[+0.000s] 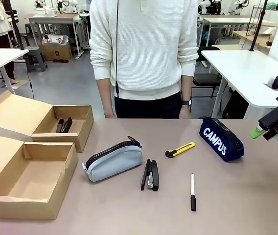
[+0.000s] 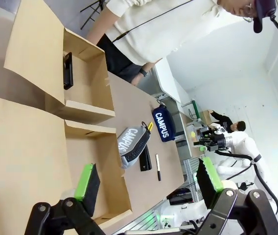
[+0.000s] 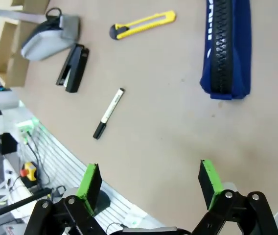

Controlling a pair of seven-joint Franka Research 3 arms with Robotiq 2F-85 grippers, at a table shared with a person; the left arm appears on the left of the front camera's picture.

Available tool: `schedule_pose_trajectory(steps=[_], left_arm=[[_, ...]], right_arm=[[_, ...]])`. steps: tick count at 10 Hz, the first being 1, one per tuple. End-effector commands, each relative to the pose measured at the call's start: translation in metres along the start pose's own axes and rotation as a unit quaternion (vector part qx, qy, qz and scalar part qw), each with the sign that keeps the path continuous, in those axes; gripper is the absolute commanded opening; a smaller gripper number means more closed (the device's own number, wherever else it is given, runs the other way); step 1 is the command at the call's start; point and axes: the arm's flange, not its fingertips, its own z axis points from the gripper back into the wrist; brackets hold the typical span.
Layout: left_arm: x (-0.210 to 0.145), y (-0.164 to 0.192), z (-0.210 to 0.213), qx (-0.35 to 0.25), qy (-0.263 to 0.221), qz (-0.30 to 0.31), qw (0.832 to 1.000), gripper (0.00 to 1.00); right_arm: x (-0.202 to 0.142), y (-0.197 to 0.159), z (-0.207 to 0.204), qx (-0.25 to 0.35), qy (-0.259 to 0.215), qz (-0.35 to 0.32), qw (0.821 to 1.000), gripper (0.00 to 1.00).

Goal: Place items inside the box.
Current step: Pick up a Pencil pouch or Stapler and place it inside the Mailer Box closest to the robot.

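Observation:
On the table lie a grey-blue zip pouch (image 1: pixel 113 160), a black stapler (image 1: pixel 150 175), a black-and-white marker (image 1: pixel 193 185), a yellow-and-black utility knife (image 1: pixel 180 150) and a navy "CAMPUS" pouch (image 1: pixel 221 139). At the left stand two open cardboard boxes. The far box (image 1: pixel 82 128) holds another black stapler (image 1: pixel 64 125); the near box (image 1: pixel 56 196) holds nothing. My right gripper (image 1: pixel 266 131) hangs open at the right edge, above the table right of the navy pouch (image 3: pixel 226 46), fingers (image 3: pixel 208 178) wide with nothing between. My left gripper (image 2: pixel 148 180) stands open short of the boxes, out of the front view.
A person in a white sweater (image 1: pixel 144 49) stands at the far side, hands down behind the table edge. Both boxes have flaps (image 1: pixel 11 115) spread out to the left. White tables (image 1: pixel 251 73) and a chair stand behind.

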Motion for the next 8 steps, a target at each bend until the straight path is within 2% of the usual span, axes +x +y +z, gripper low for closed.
schedule_pose_trajectory(steps=[1,2,3,6,8], left_arm=[[0.001,-0.001,0.0,-0.01,-0.007,-0.012,1.0,1.0],[0.001,-0.001,0.0,-0.01,-0.007,-0.012,1.0,1.0],[0.001,-0.001,0.0,-0.01,-0.007,-0.012,1.0,1.0],[0.001,-0.001,0.0,-0.01,-0.007,-0.012,1.0,1.0],[0.001,-0.001,0.0,-0.01,-0.007,-0.012,1.0,1.0]], right_arm=[[0.014,0.01,-0.016,-0.047,0.021,0.013,0.999,1.0],[0.029,0.015,-0.018,-0.09,-0.004,-0.014,0.996,1.0],[0.045,0.017,-0.022,-0.098,-0.014,0.0,0.995,1.0],[0.081,0.005,-0.057,-0.165,0.006,-0.033,0.986,1.0],[0.093,-0.007,-0.075,-0.18,-0.018,-0.042,0.983,1.0]])
